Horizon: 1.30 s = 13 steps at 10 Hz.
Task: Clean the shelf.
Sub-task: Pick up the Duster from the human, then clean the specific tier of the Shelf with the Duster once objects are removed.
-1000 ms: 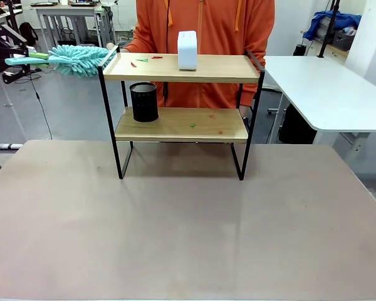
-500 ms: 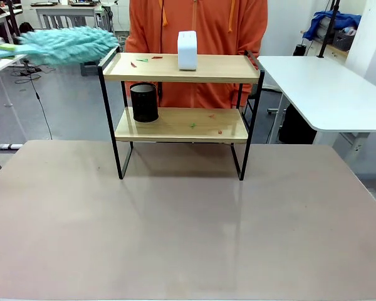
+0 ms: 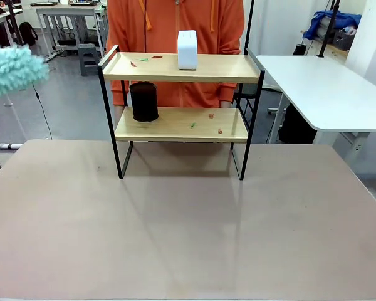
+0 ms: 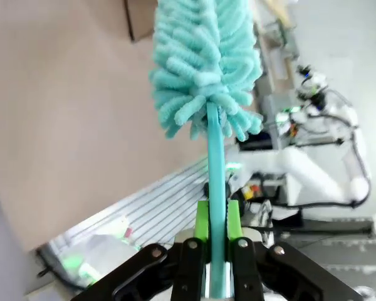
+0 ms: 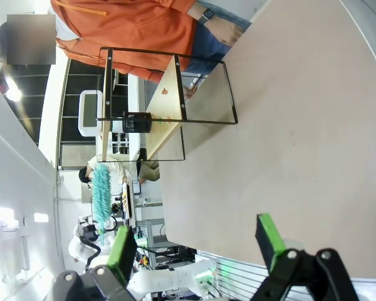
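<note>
In the front view, the shelf (image 3: 182, 128) is seen standing upright on the brown table (image 3: 188, 238), just above the picture's middle, toward twelve o'clock. A white box (image 3: 187, 50) is set on its top board, and a black cup (image 3: 144, 101) on the lower board at the nine o'clock end. Small red and green scraps (image 3: 142, 60) are scattered on both boards. A person in an orange top (image 3: 175, 25) is placed right behind the shelf. The fluffy teal head of a duster (image 3: 12, 69) is seen at the ten o'clock edge, well apart from the shelf.

In the left wrist view, the left gripper (image 4: 217, 222) is clenched on the duster's thin teal handle, which is pinched between the green pads (image 4: 201, 221). The head is pointed toward twelve o'clock, above the table.

In the right wrist view, the right gripper (image 5: 197, 248) is held released, its jaws spread wide at six o'clock. The shelf is seen turned sideways at eleven o'clock, with the duster below it at nine o'clock.
</note>
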Motion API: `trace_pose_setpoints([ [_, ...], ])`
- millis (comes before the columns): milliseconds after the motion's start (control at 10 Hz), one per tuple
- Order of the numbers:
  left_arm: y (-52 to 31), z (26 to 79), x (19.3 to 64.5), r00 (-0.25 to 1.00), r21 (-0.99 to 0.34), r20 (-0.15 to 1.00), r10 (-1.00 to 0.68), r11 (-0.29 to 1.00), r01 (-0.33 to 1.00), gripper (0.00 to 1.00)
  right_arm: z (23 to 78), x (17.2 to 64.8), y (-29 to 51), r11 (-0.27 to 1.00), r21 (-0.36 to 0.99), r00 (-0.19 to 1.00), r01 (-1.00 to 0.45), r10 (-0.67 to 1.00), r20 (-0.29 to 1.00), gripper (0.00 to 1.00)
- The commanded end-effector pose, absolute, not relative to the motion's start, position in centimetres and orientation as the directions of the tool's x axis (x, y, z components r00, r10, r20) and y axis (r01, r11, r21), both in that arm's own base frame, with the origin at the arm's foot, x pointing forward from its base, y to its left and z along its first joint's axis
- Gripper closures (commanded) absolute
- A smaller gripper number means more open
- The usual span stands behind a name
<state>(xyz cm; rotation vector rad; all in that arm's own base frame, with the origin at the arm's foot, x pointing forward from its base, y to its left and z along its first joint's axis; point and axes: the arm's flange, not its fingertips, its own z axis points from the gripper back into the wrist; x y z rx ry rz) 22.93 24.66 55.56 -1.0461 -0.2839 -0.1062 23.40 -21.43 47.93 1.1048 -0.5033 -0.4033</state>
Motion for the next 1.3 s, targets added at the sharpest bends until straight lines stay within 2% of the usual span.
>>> trace_pose_setpoints([
  [0,22.8,52.0,24.4,0.959,-0.789,0.278,-0.055,0.556,0.261,1.00,48.1,23.6,-21.5,0.398,0.917,0.814,0.028,-0.541,0.209,0.00],
  [100,22.3,51.1,24.7,0.954,-0.770,0.298,-0.014,0.588,0.249,1.00,48.1,23.6,-21.5,0.398,0.917,0.814,0.028,-0.541,0.209,0.00],
  [200,24.4,53.2,22.7,0.964,-0.820,0.264,-0.007,0.524,0.228,1.00,48.1,23.6,-21.5,0.398,0.917,0.814,0.028,-0.541,0.209,0.00],
  [1200,24.4,53.2,22.7,0.964,-0.820,0.264,-0.007,0.524,0.228,1.00,48.1,23.6,-21.5,0.398,0.917,0.814,0.028,-0.541,0.209,0.00],
])
